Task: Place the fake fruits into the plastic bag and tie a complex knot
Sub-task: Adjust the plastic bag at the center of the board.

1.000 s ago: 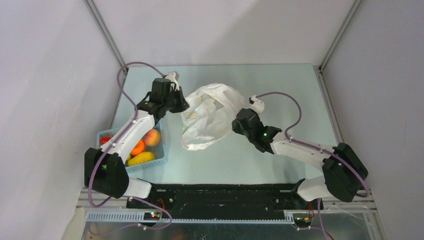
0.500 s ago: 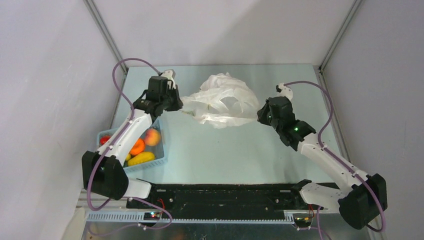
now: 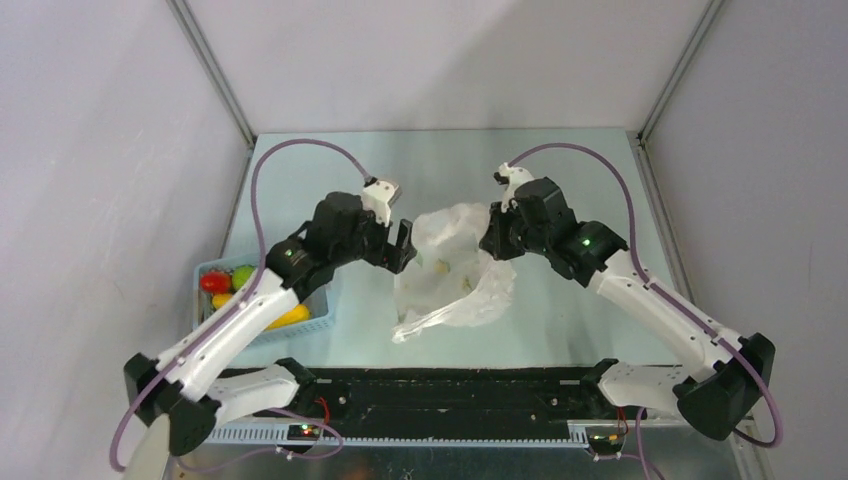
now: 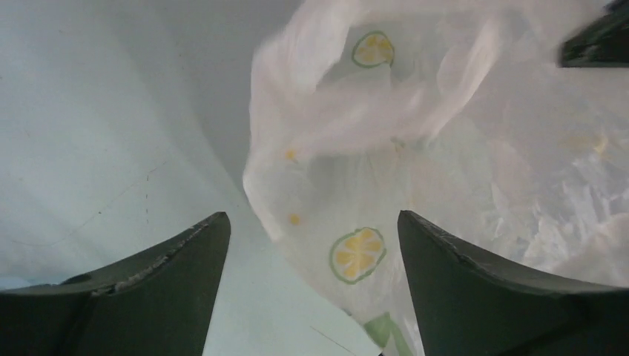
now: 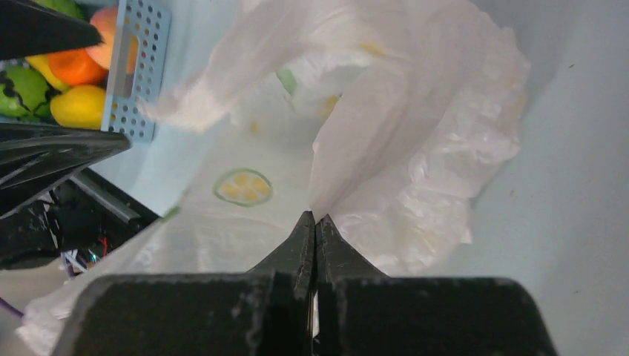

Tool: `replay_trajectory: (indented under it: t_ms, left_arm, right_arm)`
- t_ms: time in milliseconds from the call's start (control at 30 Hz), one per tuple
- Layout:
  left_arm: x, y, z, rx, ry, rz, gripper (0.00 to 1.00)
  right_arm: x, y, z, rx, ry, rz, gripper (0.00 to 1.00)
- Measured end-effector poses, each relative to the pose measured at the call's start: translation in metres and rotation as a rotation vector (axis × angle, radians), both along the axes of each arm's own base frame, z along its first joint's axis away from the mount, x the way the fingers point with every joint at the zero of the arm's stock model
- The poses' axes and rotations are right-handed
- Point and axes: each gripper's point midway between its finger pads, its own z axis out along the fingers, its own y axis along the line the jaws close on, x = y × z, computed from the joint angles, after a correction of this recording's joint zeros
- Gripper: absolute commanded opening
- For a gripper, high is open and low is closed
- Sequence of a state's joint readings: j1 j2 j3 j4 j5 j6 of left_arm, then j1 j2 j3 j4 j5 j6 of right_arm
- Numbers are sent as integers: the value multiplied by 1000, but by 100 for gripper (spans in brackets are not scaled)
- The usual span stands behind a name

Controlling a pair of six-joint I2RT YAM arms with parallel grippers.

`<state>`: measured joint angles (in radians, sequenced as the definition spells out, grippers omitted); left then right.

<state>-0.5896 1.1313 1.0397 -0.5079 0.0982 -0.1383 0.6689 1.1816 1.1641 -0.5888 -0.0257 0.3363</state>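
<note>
- The plastic bag [image 3: 455, 268] hangs crumpled above the counter [image 3: 560, 180] between the two arms. One side is lifted and its lower corner trails toward the near edge.
- It looks feather-light, limp and crinkly. I'd expect it to slip, billow and collapse shut the moment it is let go.
- The film is thin, so a hard tug on one spot may stretch or tear it. The best hold is a gathered fold at the rim or a handle strip, one on each side, to keep the mouth open.
- The right tool [image 5: 312, 216] is closed tight, tips together, pinching a fold of the bag.
- The left tool [image 4: 311, 216] is spread wide and holds nothing. The bag's printed edge hangs between its fingers [image 4: 185, 252], and I cannot tell whether either one touches it.
- The fake fruits [image 5: 74, 67] sit in the blue basket [image 3: 318, 322] at the left, well apart from the bag. I see none inside the bag yet.
</note>
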Motion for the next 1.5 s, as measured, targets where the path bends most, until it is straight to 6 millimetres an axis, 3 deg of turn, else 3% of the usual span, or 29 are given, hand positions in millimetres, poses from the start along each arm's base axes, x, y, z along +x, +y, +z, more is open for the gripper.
replay_trajectory:
  t_ms: [67, 167, 400, 667, 833, 967, 1100, 1133, 1233, 1367, 1500]
  left_arm:
    - [-11, 0, 11, 8, -74, -22, 98]
    - [-12, 11, 18, 13, -134, 5, 99]
    - [-32, 11, 12, -27, -177, -59, 100]
    - [-54, -31, 25, -36, -290, -198, 99]
    - [-50, -52, 26, -26, -346, -224, 99]
    - [-39, -65, 9, 38, -336, -220, 97]
    - [-28, -72, -8, 110, -312, -204, 69]
    - [-25, -71, -11, 134, -315, -190, 56]
    - [-15, -61, -11, 186, -333, -126, 33]
    - [1, -44, -4, 245, -365, -5, 13]
    - [20, -33, 2, 287, -370, 106, 3]
  right_arm:
    - [-7, 6, -6, -14, 29, 45, 0]
    - [-12, 8, -15, -24, 70, 68, 0]
    - [-16, 15, -20, 1, 116, 89, 0]
    - [-16, 21, -20, 42, 149, 90, 0]
    - [-18, 24, -19, 61, 162, 96, 0]
    - [-19, 25, -18, 73, 170, 103, 0]
    - [-20, 26, -17, 78, 174, 107, 0]
    - [-20, 26, -17, 80, 175, 108, 0]
    - [-18, 24, -17, 84, 177, 105, 0]
    - [-17, 20, -17, 94, 182, 99, 0]
    - [-17, 17, -18, 101, 193, 99, 0]
